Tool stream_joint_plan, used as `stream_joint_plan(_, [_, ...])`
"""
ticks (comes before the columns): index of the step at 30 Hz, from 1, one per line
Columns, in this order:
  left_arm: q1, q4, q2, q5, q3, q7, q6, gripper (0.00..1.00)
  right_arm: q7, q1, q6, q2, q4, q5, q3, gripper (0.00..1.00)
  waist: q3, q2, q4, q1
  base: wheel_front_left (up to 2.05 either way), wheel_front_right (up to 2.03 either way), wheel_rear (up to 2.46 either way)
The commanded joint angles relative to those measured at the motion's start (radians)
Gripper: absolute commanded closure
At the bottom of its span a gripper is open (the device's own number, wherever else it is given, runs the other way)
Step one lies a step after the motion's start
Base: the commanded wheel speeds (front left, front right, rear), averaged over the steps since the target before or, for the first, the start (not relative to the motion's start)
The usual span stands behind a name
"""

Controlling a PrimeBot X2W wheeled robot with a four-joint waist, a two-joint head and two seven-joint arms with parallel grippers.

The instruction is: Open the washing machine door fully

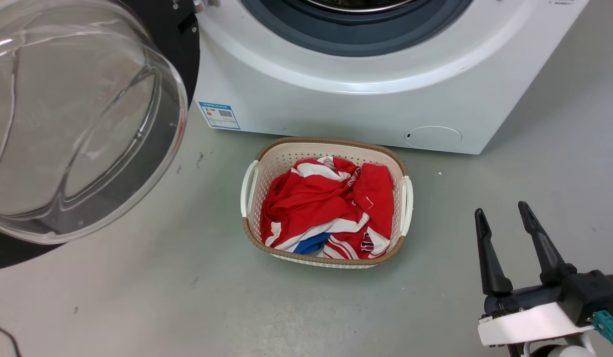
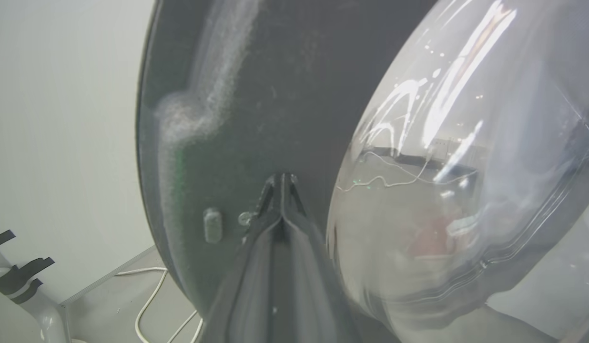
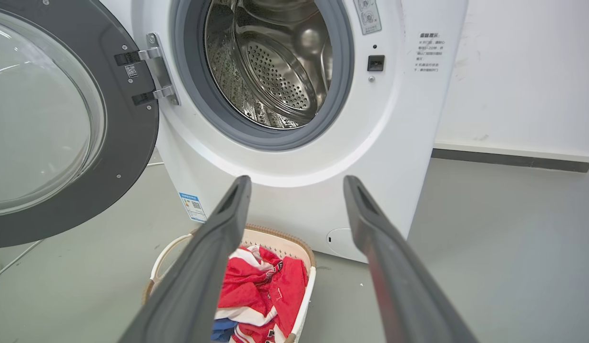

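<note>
The washing machine door (image 3: 132,138) stands swung open at the left of the white washing machine (image 3: 370,143).
The door is a glossy black ring around a bulging clear glass bowl (image 3: 37,119). It hangs on its metal hinge (image 3: 156,69) with its inner side turned outward. The box-shaped front-loader shows its perforated steel drum (image 3: 275,71) and grey rubber gasket (image 3: 275,140) uncovered. A blue label (image 3: 193,207) and a round flap (image 3: 340,240) sit low on its front.

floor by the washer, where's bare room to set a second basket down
Bare floor lies in front of the basket and on its left, up to the open door. There is more on the basket's right, up to the right gripper, and past the washer on the right. Crowded: the thin strip between basket and washer.
</note>
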Motion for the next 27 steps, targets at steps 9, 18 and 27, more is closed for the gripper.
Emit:
stream_joint_plan(9, [-0.056, 0.118, 0.075, 0.011, 0.046, 0.003, -0.042, 1.0, -0.002, -0.008, -0.001, 0.003, -0.01, 0.003, -0.007, 0.0, -0.003, 0.0, -0.022, -0.0001, 0.0, 0.0, 0.0])
stream_joint_plan(18, [-0.021, 0.113, 0.069, 0.042, 0.05, 0.002, -0.086, 1.0, -0.002, 0.015, -0.001, 0.003, -0.005, 0.017, -0.015, 0.0, -0.059, 0.0, -0.024, -0.0001, 0.0, 0.0, 0.0])
stream_joint_plan(27, [0.085, -0.033, -0.002, 0.095, -0.024, 0.002, -0.113, 1.0, -0.002, 0.057, -0.001, 0.003, -0.019, 0.029, -0.043, 0.0, -0.155, 0.0, -0.029, -0.0001, 0.0, 0.0, 0.0])
